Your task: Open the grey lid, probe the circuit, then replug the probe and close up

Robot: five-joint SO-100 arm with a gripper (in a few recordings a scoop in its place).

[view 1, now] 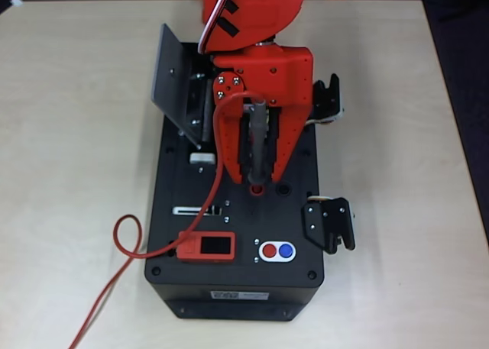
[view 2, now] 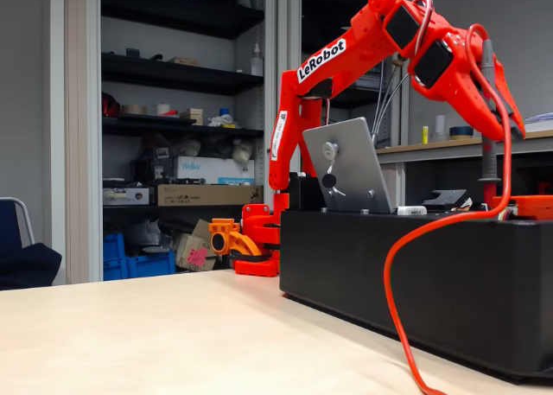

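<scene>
Probe (view 1: 258, 139), a slim grey rod near the centre of the overhead view, stands upright in the red gripper (view 1: 258, 169), whose jaws are closing on it, its red tip right over a red socket (view 1: 257, 189) on the black box (view 1: 237, 284). If it comes down tilted or off-centre it could jam on the rim or slip in the grasp. Trailing to the lower left, the red cable (view 1: 126, 242) could snag, and the grey lid (view 1: 176, 82), propped open at upper left, could get knocked.
</scene>
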